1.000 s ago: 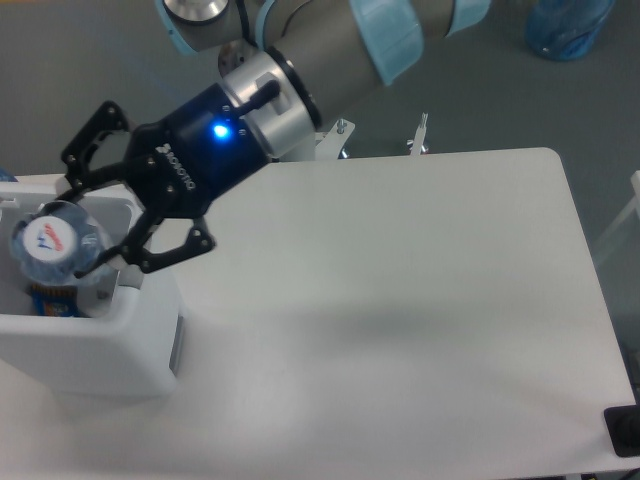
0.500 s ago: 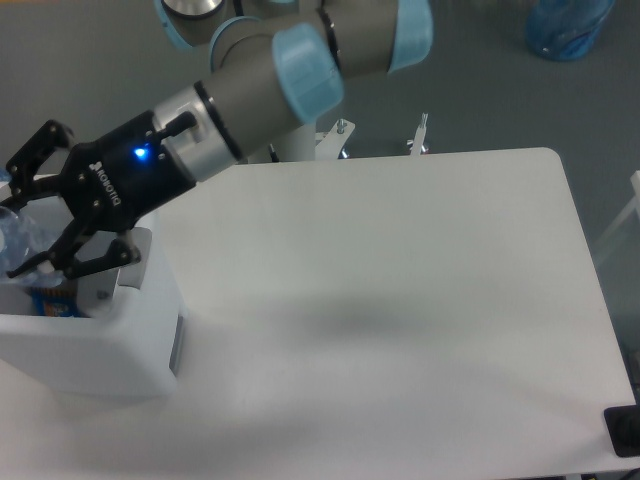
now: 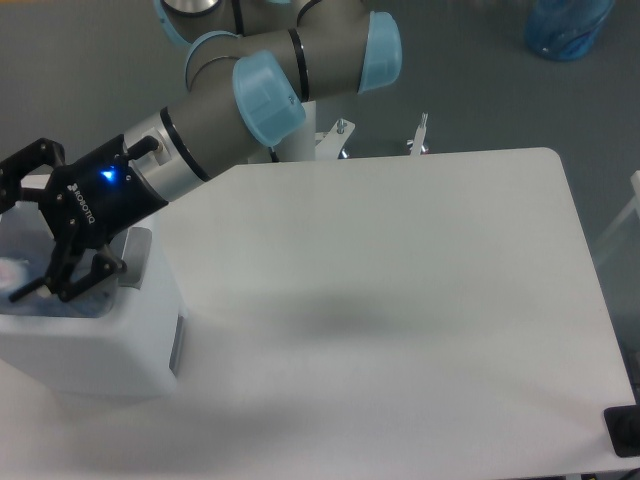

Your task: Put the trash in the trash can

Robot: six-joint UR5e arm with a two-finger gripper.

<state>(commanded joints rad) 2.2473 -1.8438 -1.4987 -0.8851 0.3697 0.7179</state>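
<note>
The trash can (image 3: pixel 140 345) is a white bin at the table's left edge, with a grey handle inset on its right side. My gripper (image 3: pixel 12 245) hangs over its opening at the left frame edge, jaws spread wide. The trash, a clear crushed bottle (image 3: pixel 17 273) with a reddish mark, shows as a blur inside the bin's mouth, just below the line between my fingers (image 3: pixel 75 282). The fingers themselves look sharp and I see no grip on the bottle. Part of the gripper and of the bin is cut off by the frame.
The white table (image 3: pixel 400 300) stretches to the right of the bin. A blue water jug (image 3: pixel 566 26) stands on the floor at the top right. A small metal fixture (image 3: pixel 423 135) sits at the table's far edge, a black block (image 3: pixel 625 430) at the lower right.
The arm has swung left, carrying the bottle farther left over the bin's opening. The bottle now sits lower and blurred inside the bin.
</note>
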